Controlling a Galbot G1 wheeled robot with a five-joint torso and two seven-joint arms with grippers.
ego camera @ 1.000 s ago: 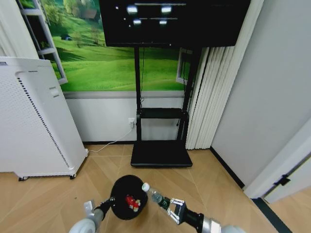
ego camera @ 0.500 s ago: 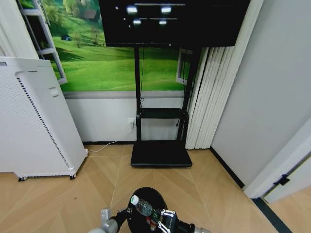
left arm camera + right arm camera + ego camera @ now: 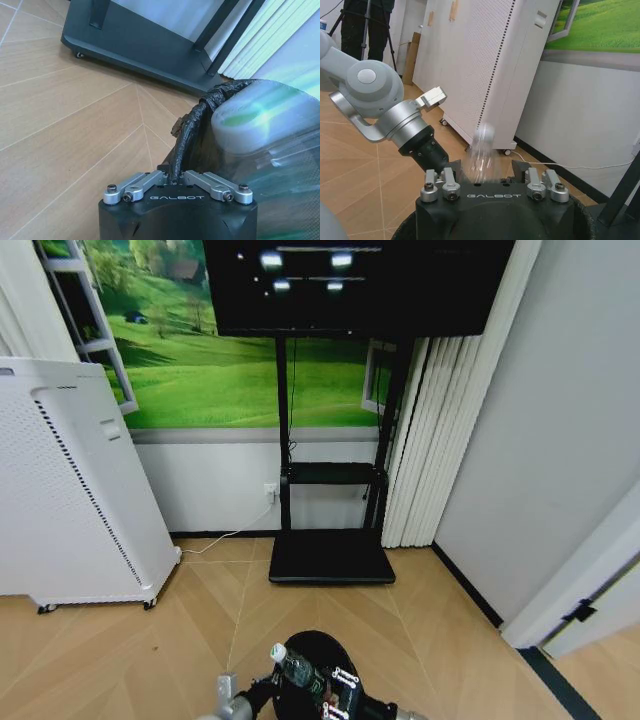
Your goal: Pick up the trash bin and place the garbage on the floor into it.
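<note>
While the bottle [image 3: 296, 667] is hanging over the mouth of the bin [image 3: 322, 652], the drop-in step looks to be in hand: the clear bottle with its green label is lying tilted, cap end up and toward the robot's left, its lower end between the fingers of the right gripper [image 3: 338, 692], which are opening around it. In the right wrist view the bottle [image 3: 481, 155] is showing as a pale blur rising between the two finger mounts, with the bin's dark rim just under the gripper body. The left gripper [image 3: 174, 176] is pinching the bin's bagged rim [image 3: 192, 131], fingers drawn in tight on the black liner, holding the bin up off the floor [image 3: 65, 115] near the bottom of the head view, in front of the TV stand's base [image 3: 331, 556]. The bottle [image 3: 260, 135] is looming large and close beside that rim in the left wrist view. By my reading, the next move calls for the right fingers to keep parting with the bottle well inside the rim, while the left arm is keeping the bin level. Other garbage, red and white, is lying inside the bin.
</note>
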